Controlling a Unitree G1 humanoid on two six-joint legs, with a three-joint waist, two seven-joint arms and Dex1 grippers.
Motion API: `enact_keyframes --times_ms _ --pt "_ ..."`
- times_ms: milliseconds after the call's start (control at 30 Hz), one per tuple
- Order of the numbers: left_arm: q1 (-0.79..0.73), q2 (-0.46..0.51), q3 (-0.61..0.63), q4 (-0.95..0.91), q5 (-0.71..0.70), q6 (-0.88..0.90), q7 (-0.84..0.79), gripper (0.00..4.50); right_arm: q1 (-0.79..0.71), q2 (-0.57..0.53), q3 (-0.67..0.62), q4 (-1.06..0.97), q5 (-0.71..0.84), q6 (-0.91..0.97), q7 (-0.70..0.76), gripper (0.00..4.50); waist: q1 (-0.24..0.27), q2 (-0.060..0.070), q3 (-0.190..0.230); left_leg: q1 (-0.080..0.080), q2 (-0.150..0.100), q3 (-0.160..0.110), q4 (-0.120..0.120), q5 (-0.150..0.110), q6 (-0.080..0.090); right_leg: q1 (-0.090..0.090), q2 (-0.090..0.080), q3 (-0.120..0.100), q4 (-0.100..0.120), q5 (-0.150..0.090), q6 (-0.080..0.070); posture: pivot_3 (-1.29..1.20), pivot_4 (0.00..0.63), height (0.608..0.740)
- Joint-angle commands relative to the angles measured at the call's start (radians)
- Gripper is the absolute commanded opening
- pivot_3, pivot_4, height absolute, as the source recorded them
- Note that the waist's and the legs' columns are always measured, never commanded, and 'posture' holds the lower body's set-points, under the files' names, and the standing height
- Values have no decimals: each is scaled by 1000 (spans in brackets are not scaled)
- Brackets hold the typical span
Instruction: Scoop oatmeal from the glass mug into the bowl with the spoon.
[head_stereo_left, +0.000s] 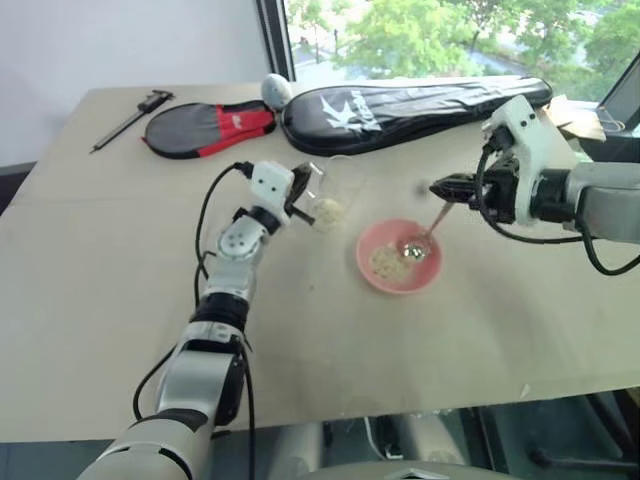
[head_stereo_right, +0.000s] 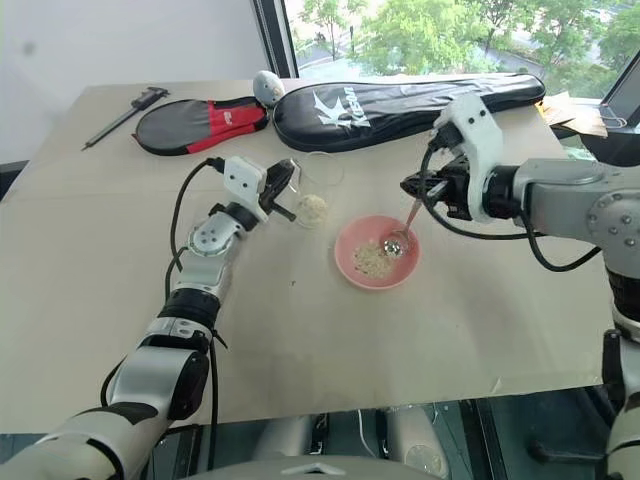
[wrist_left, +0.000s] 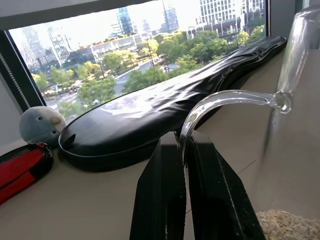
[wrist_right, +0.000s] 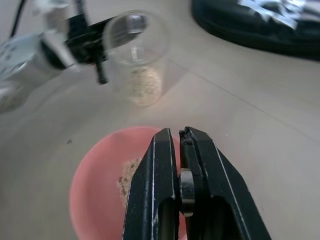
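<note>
The pink bowl (head_stereo_left: 428, 276) sits mid-table with a clump of oatmeal (head_stereo_left: 388, 263) inside. My right gripper (head_stereo_left: 445, 188) hangs just above its far right side, shut on the handle of the silver spoon (head_stereo_left: 435, 221), whose head rests down in the bowl. Left of the bowl is the glass mug (head_stereo_left: 326, 192), with more oatmeal (head_stereo_left: 328, 211) at its bottom. My left gripper (head_stereo_left: 300, 192) is shut on the mug's clear handle (wrist_left: 220, 99). In the right wrist view the spoon handle (wrist_right: 185, 186) is pinched between the fingers, over the bowl (wrist_right: 95, 185).
A long black racket bag (head_stereo_left: 410, 105) lies along the far edge, beside a red and black racket cover (head_stereo_left: 205, 125) and a grey plush bird (head_stereo_left: 276, 90). A black caliper (head_stereo_left: 130, 118) lies at the far left. The table's front edge is close to me.
</note>
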Motion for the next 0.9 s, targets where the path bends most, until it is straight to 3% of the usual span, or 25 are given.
enact_keyframes --times_ms 33,333,433,633,900 --pt "46 3 26 -39 -15 37 9 13 -23 -21 7 -54 -87 -55 113 0 1 0 0 0 0 0 0 0 0 0 0 0 0 0 0 0 150 740" --pt "164 -25 76 -218 -83 103 40 13 -87 41 -45 64 -156 -24 180 0 1 0 0 0 0 -1 1 0 0 0 -1 -1 1 0 0 0 150 740" --pt "200 -30 82 -275 -92 123 54 13 -162 119 -91 160 -151 14 125 0 0 0 0 0 0 -1 1 0 0 0 -1 -1 1 0 0 0 150 740" --pt "287 -55 88 -378 -92 161 89 13 -349 384 -222 404 -129 45 -55 0 2 0 1 0 0 -1 1 0 0 0 -1 -1 2 0 0 0 150 740" --pt "351 -75 93 -477 -87 217 135 13 -414 571 -237 522 -174 25 -86 0 12 0 1 -1 -1 0 1 0 1 0 -2 -1 1 0 0 0 150 740"
